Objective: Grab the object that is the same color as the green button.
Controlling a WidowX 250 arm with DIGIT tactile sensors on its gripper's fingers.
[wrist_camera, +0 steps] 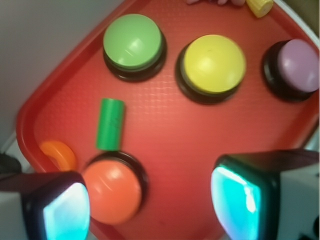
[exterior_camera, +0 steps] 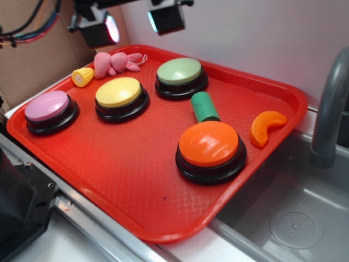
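Black hand (wrist_camera: pixel 150 205), glowing cyan pads (wrist_camera: pixel 235 197)

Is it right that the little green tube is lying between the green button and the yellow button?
Not quite. The little green tube lies between the green button and the orange button, not the yellow button. The exterior view shows this clearly.

red tray (exterior_camera: pixel 262 87) on counter, beside metal sink (exterior_camera: pixel 294 218) | yellow button (exterior_camera: pixel 119 92), pink button (exterior_camera: pixel 47 106), orange button (exterior_camera: pixel 209 143) on tray | pink plush toy (exterior_camera: pixel 115 63), corn piece (exterior_camera: pixel 83 77) at far edge | orange slice (exterior_camera: pixel 265 126) near right rim | grey faucet (exterior_camera: pixel 330 103) at right
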